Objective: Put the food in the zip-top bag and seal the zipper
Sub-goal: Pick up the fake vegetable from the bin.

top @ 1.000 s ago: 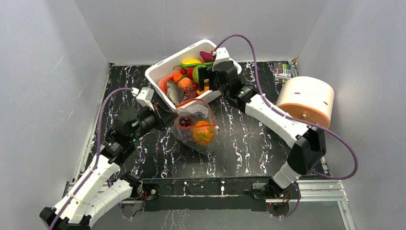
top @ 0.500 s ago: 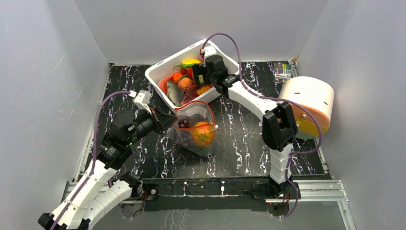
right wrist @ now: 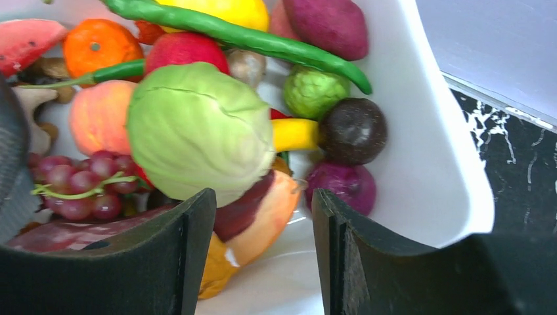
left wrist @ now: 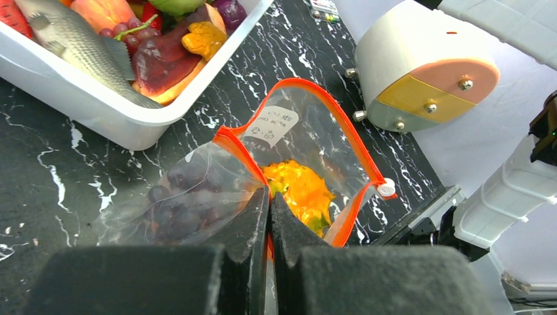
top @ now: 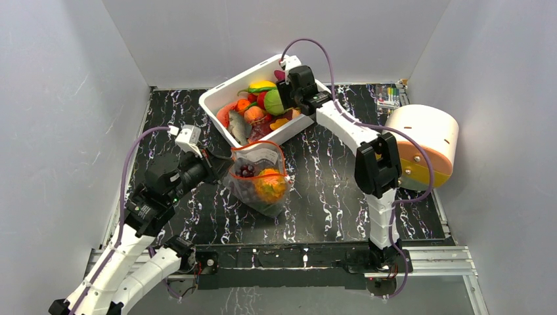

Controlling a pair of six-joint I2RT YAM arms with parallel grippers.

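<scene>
Left wrist: zip-top bag (left wrist: 197,184) rim is clamped by left gripper (left wrist: 269,194); pineapple (left wrist: 303,190) seen inside.
Right wrist: right gripper (right wrist: 263,197) is spread, empty, over cabbage (right wrist: 197,131).

– what has the left gripper (left wrist: 269,197) got?
– its two dark fingers are pressed together on the near rim of the zip-top bag (left wrist: 315,144). the red-orange zipper (left wrist: 230,141) loops open beyond them.
– and inside?
– a spiky orange pineapple (left wrist: 303,191) right of the fingers, purple grapes (left wrist: 180,197) left.
– what's behind?
– a white tub (left wrist: 98,108) holding a fish (left wrist: 72,42). a white slider (left wrist: 386,189) sits at the zipper's right end.
</scene>
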